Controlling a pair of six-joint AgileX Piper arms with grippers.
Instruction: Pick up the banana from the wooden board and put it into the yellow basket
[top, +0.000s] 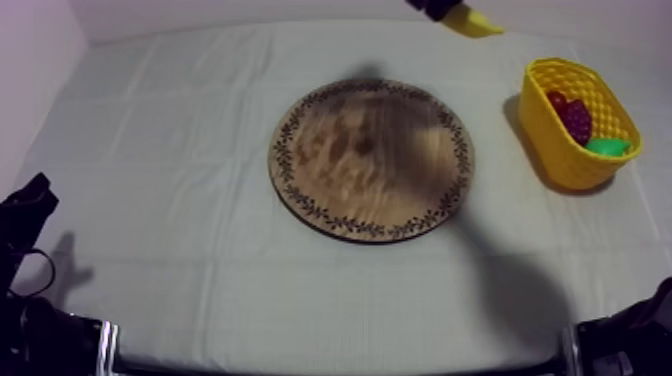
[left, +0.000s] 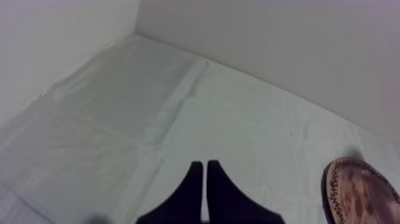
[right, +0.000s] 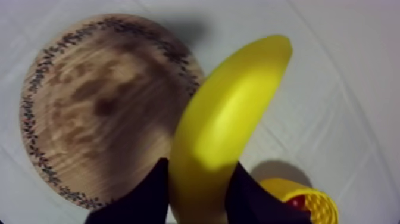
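Observation:
My right gripper is shut on the yellow banana, which it holds high above the table between the board and the basket. From above, the banana shows at the far edge, with the right gripper holding it there. The round wooden board with its patterned rim lies bare in the middle of the cloth. The yellow basket stands at the right. My left gripper is shut on nothing, low at the left, with the board's rim off to its side.
Inside the basket lie a dark red bunch of grapes and something green. A wall runs along the table's far side and left side. The right arm's shadow falls on the cloth in front of the basket.

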